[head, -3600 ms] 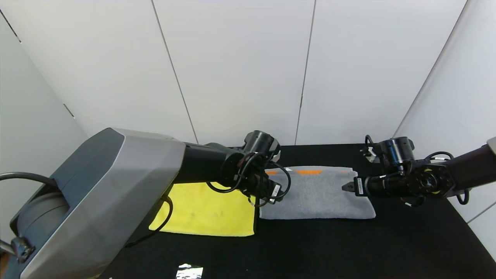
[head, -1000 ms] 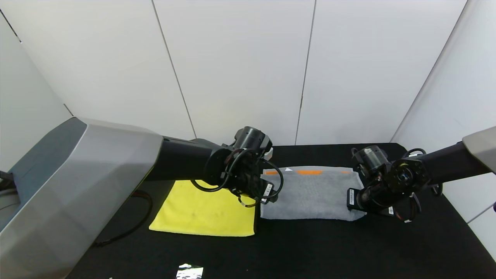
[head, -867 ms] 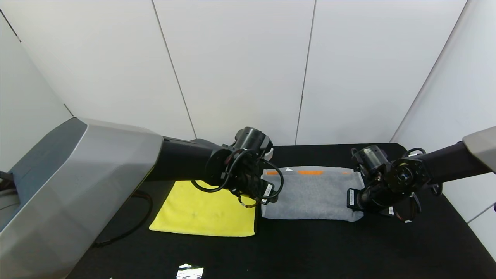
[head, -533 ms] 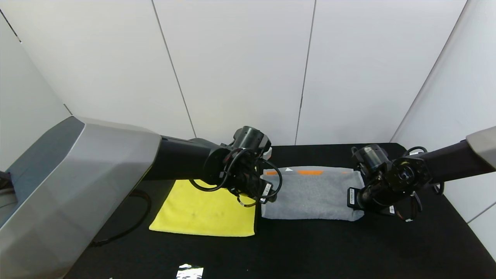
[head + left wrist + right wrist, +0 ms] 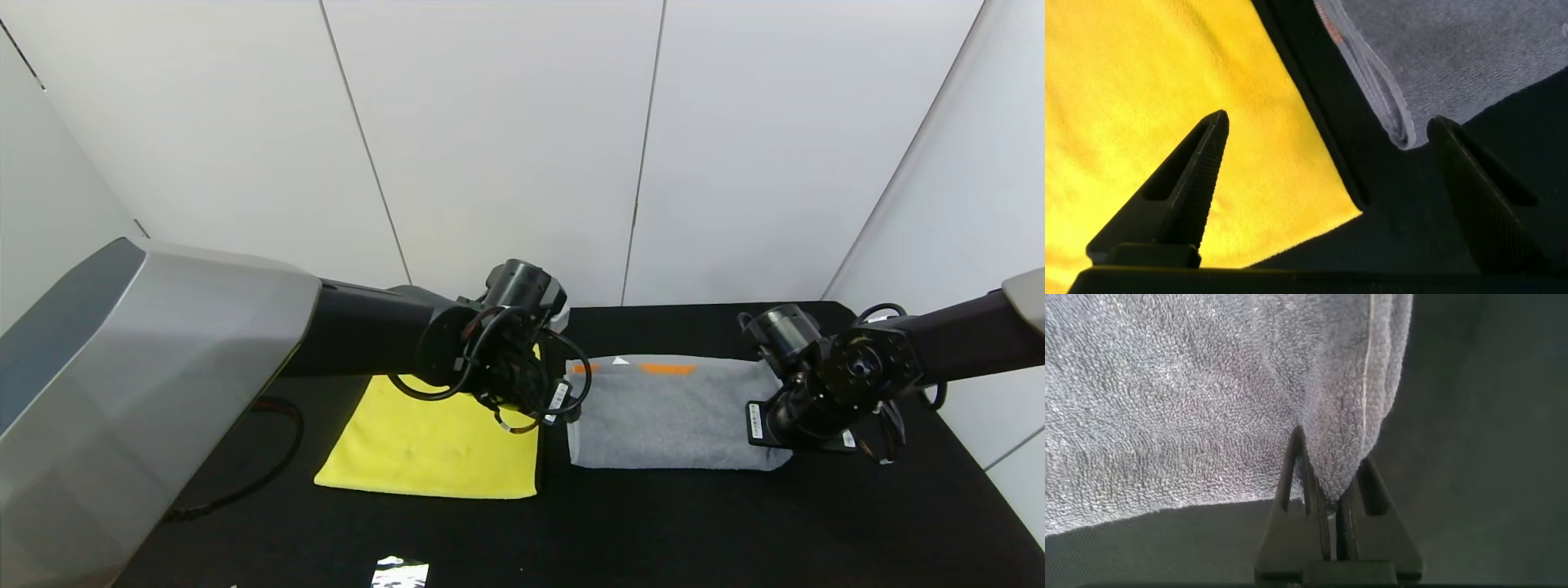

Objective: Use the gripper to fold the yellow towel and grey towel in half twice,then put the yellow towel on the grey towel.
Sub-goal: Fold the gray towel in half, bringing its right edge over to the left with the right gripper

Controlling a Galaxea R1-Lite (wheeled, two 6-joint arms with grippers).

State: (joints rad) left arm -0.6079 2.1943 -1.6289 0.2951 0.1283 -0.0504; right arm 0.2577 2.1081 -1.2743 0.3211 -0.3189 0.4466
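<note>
The yellow towel (image 5: 433, 445) lies flat on the black table, left of centre, with a black trim along its right edge. To its right lies the grey towel (image 5: 665, 416), folded, with an orange band (image 5: 665, 369) at its far edge. My right gripper (image 5: 1333, 457) is shut on the grey towel's (image 5: 1192, 400) near right corner, where the terry is bunched between the fingers. Hovering over the gap between the two towels, my left gripper (image 5: 1328, 121) stands open and holds nothing; the yellow towel (image 5: 1151, 73) is under one finger and the grey towel's (image 5: 1454, 49) corner is near the other.
White wall panels (image 5: 506, 147) close in the black table (image 5: 653, 523) at the back and on both sides. A small shiny scrap (image 5: 398, 572) lies at the near edge. A black cable (image 5: 269, 465) hangs in a loop from my left arm.
My right gripper has shut on the grey towel's corner and pulled the towel a little to the right. My left arm has drawn back slightly, its gripper still open.
</note>
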